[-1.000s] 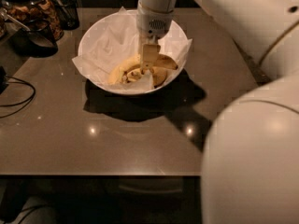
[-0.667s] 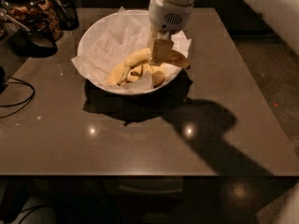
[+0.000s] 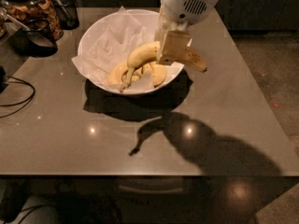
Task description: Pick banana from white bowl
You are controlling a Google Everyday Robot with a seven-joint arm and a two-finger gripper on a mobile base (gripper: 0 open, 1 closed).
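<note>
Gripper: your gripper [image 3: 172,53] hangs over the right half of the white bowl [image 3: 91,28], with the white wrist housing straight above it.
Fingers: you see them closed down on the banana [image 3: 142,54], with one tan pad [image 3: 175,46] flat against the near side of the fruit, a little right of its middle.
Banana: it is held roughly level across the bowl. The browner, speckled end [image 3: 195,59] juts out past the right rim, over the table [image 3: 224,92]. The other end curves down to a thin stem pointing into the front of the bowl.
Stem contact: you cannot tell whether the stem tip touches the paper or the fruit below it.
White bowl: it sits on the table towards the back, left of centre, and casts a dark shadow on its near side.
Bowl lining: crumpled white paper [image 3: 111,42] covers the inside. Corners stick out over the left rim and the back rim.
Bowl contents: more bananas lie at the bottom, under the held fruit and partly behind a fold of paper.
Glass jar: the jar [image 3: 41,9] stands at the back left corner, well apart from the bowl, and holds brown snacks.
Beside the jar: a dark cup [image 3: 33,37] stands just in front of it; what is in it is too dark to tell.
Left edge: a black cable [image 3: 17,97] loops across the tabletop.
</note>
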